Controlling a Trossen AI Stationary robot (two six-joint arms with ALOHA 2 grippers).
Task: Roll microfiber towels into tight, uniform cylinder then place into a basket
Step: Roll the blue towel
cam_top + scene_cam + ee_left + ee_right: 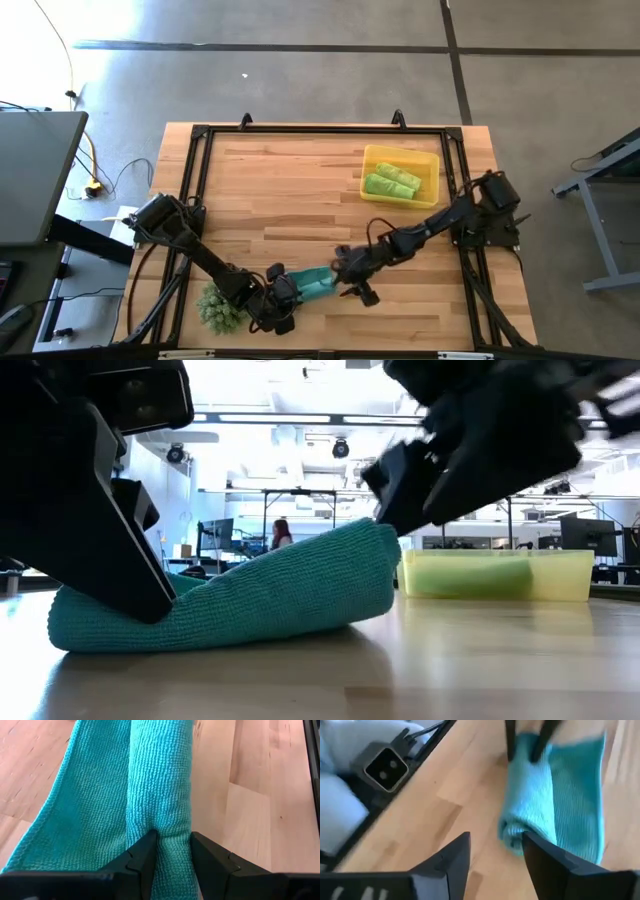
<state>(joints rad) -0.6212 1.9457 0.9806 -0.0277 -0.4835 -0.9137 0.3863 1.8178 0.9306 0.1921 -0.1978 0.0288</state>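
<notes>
- The teal towel (318, 284), partly rolled, lies at the near edge of the worktop (300, 190), between the two arms.
- The left end effector (171, 851) pinches one end of the roll.
- The right end effector (496, 851) stands open at the other end, holding nothing.
- Two rolled green towels (391, 180) lie in the yellow basket (432, 160), far right.

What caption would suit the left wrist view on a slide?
Left gripper pinches one end of the rolled teal towel lying on the wooden table.
</notes>
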